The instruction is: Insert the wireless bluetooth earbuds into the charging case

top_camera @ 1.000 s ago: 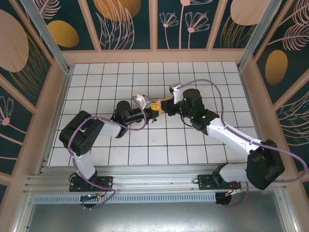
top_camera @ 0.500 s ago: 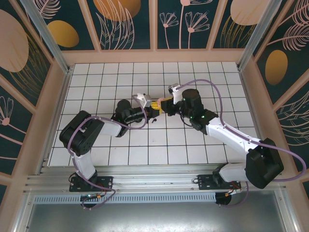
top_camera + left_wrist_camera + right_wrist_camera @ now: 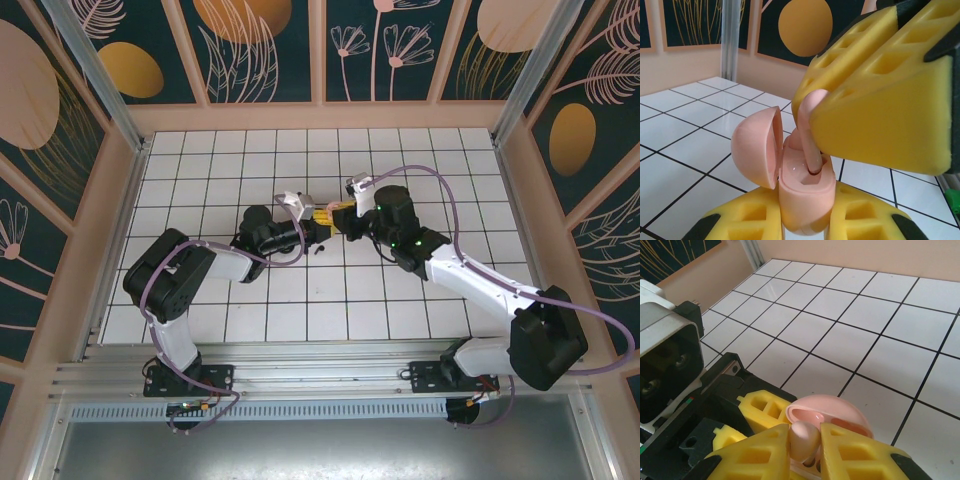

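Observation:
The pink charging case (image 3: 805, 197) stands upright with its lid (image 3: 755, 147) swung open to the left. My left gripper (image 3: 805, 222) is shut on the case's lower body with its yellow foam fingers (image 3: 867, 220). A pink earbud (image 3: 807, 135) hangs above it, stem down, its tip in a socket of the case. My right gripper (image 3: 806, 452) is shut on the earbud (image 3: 804, 439), over the open lid (image 3: 835, 412). In the top view the two grippers meet at mid-table, left (image 3: 316, 222) and right (image 3: 336, 214).
White tiled table (image 3: 300, 310) inside a pink-framed enclosure with dark patterned walls (image 3: 60, 110). The left arm's wrist camera block (image 3: 665, 365) sits close to my right gripper's left side. Open tiles lie beyond the case (image 3: 860, 325).
Both grippers have stayed in place, still together. Both grips are unchanged.

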You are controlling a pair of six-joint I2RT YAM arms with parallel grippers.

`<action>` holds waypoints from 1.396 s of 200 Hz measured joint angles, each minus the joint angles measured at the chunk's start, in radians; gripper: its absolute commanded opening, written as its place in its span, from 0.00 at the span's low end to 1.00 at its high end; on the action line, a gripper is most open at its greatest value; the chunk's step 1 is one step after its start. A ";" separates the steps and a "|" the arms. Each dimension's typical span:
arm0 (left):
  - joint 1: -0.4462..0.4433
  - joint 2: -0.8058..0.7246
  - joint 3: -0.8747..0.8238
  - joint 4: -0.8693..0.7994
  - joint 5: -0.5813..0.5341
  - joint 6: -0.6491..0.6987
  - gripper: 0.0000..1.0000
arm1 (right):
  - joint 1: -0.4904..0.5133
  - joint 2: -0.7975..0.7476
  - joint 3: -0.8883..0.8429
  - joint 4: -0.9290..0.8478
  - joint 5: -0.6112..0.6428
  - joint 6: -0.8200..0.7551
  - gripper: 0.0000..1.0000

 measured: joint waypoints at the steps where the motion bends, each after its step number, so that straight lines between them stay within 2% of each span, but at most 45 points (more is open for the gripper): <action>1: 0.000 0.000 0.000 0.000 0.000 0.000 0.05 | 0.000 0.000 0.000 0.000 0.000 0.000 0.22; 148: -0.004 0.000 0.026 -0.040 0.000 0.020 0.05 | 0.003 -0.024 0.005 -0.043 -0.014 0.007 0.41; 190: -0.004 -0.001 0.030 -0.041 -0.003 0.035 0.05 | -0.005 -0.039 0.005 -0.052 -0.051 0.033 0.47; 279: -0.004 -0.018 0.030 -0.057 -0.003 0.065 0.05 | -0.042 -0.089 0.018 -0.051 -0.150 0.104 0.52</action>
